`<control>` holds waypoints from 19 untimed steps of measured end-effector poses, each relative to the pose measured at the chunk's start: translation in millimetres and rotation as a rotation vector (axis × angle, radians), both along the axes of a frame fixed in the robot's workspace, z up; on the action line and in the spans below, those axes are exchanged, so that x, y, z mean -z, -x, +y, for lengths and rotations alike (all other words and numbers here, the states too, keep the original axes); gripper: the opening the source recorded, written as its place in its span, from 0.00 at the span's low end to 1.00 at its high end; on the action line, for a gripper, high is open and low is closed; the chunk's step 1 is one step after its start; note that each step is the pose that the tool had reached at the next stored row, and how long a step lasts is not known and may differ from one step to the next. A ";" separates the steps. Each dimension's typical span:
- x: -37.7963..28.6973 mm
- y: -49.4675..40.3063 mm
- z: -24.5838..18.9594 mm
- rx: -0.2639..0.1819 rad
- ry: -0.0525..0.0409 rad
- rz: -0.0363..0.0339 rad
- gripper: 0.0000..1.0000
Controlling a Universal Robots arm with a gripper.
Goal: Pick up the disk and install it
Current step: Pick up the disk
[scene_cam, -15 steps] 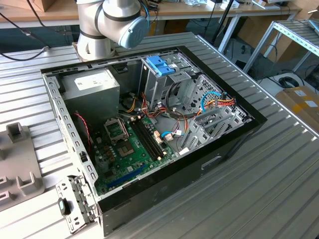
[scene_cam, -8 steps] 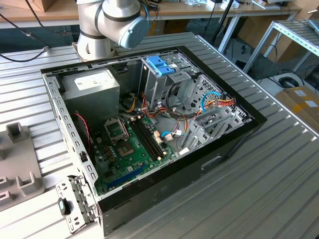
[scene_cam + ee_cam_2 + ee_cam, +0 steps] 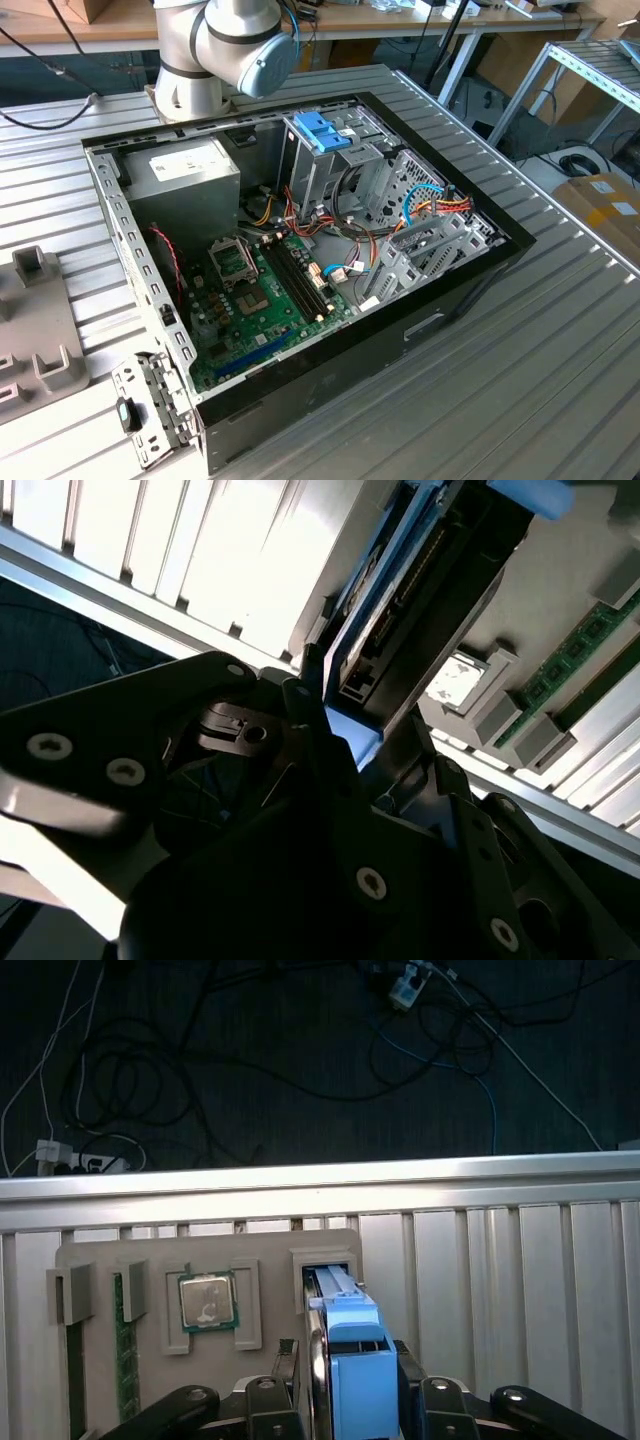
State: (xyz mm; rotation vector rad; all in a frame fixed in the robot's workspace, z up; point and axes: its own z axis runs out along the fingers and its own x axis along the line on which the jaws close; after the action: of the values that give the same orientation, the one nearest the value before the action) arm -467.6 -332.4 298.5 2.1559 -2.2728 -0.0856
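Blue-framed disk (image 3: 345,1305), standing at the slot of the grey holder (image 3: 150,1250) on the ribbed worktop (image 3: 500,1290), is flanked on both sides by the pincer (image 3: 352,1390).

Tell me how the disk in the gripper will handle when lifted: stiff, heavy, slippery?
Likely stiff: the disk is a flat slab in a blue plastic frame. Probably heavy for its size, given its metal edge. The gripper will grip the smooth frame, so it might slip or tilt leaving the grey holder.
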 end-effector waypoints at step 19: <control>2.7 -0.1 0.0 0.000 0.0000 0.0003 0.37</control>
State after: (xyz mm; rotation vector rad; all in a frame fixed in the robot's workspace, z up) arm -467.5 -332.5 295.7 2.1558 -2.2726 -0.0859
